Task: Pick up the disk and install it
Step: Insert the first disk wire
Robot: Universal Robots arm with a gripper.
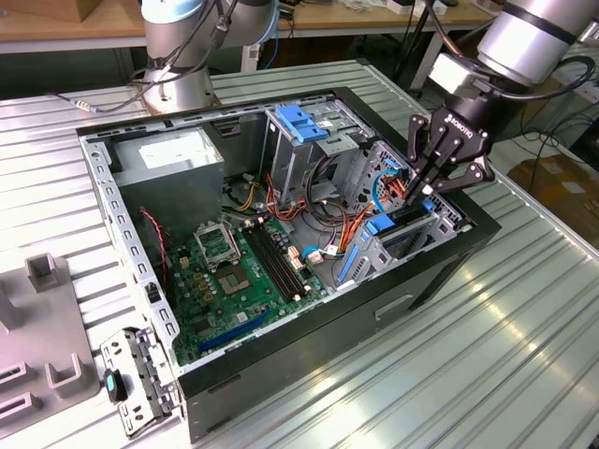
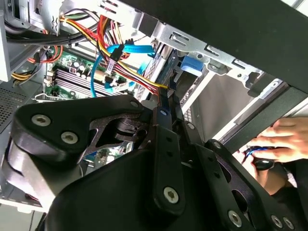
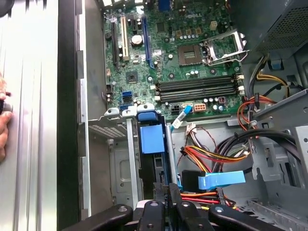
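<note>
Reaching into the open case (image 1: 281, 281) at its 3 o'clock side in the exterior view, the gripper (image 1: 418, 190) stands with its fingers (image 2: 163, 113) drawn close together on a thin edge. That edge appears to belong to the disk (image 1: 404, 217), which sits edge-up in the drive bay (image 1: 393, 245) near the case wall; whether the fingers truly clamp it or merely rest against it is hard to confirm.

In the first wrist view the disk's blue carrier tab (image 3: 151, 138) stands directly ahead of the gripper (image 3: 167, 188), with the motherboard (image 3: 183, 57) beyond it at 12 o'clock. A blue-handled bracket (image 1: 301, 122) tops the drive cage at 12 o'clock of the case in the exterior view. Red, yellow and black cables (image 3: 211, 156) lie just beside the bay.

Handling judgement: the disk is rigid, moderately heavy for its size and shock-sensitive. The bare metal faces are likely slippery; the plastic rails offer the better hold. Keep the disk square to the bay guides, since tilt would bind the rails.

A person's hand (image 2: 284, 139) rests just outside the case on the table (image 1: 524, 355).
</note>
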